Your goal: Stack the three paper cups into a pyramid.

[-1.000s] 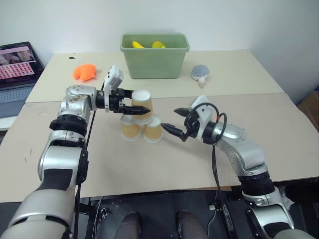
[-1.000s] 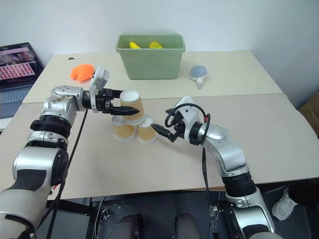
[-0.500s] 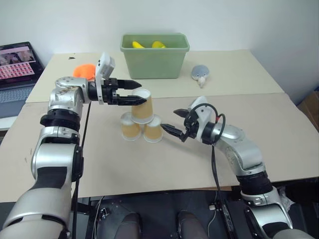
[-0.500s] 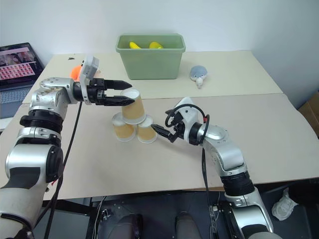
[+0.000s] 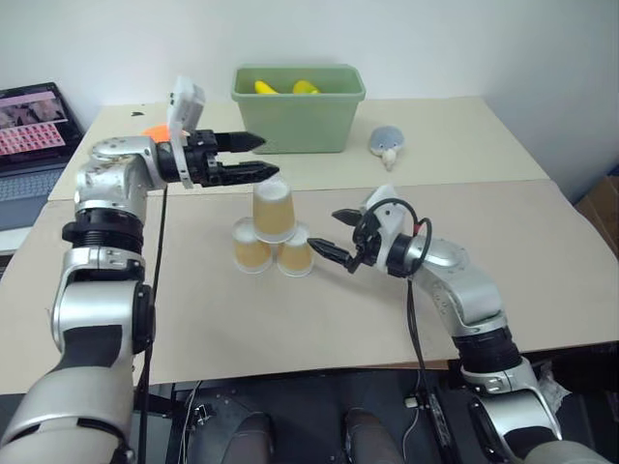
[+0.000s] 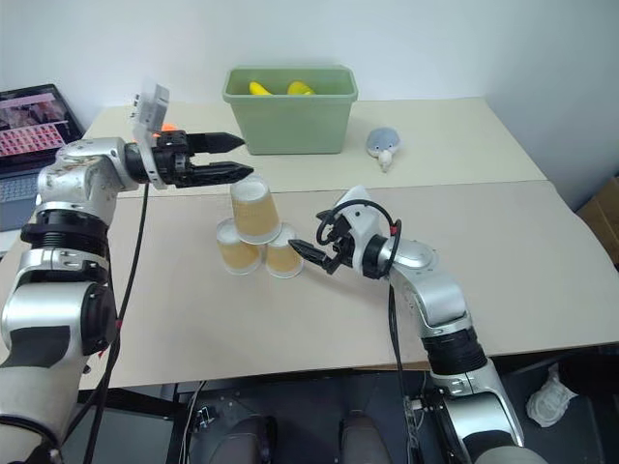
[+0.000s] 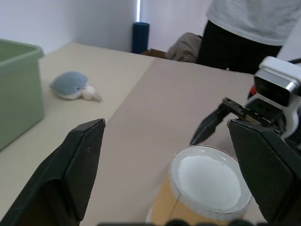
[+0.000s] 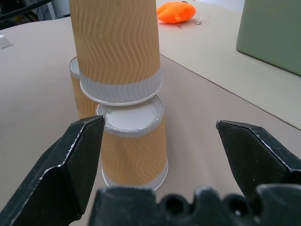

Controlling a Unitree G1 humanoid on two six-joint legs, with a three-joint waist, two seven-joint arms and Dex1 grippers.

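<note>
green bin [image 5: 298, 111], orange plush toy [image 8: 177, 12], laptop [image 5: 29, 135]

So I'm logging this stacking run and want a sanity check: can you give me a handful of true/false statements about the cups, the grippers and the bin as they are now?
1. The top cup stands upside down on the two bottom cups. True.
2. The left gripper is clamped on the top cup. False: it is open, above and apart from the cup.
3. The right gripper is open beside the stack. True.
4. The green bin is empty. False: yellow objects lie inside.
5. A grey plush toy lies on the table. True.
</note>
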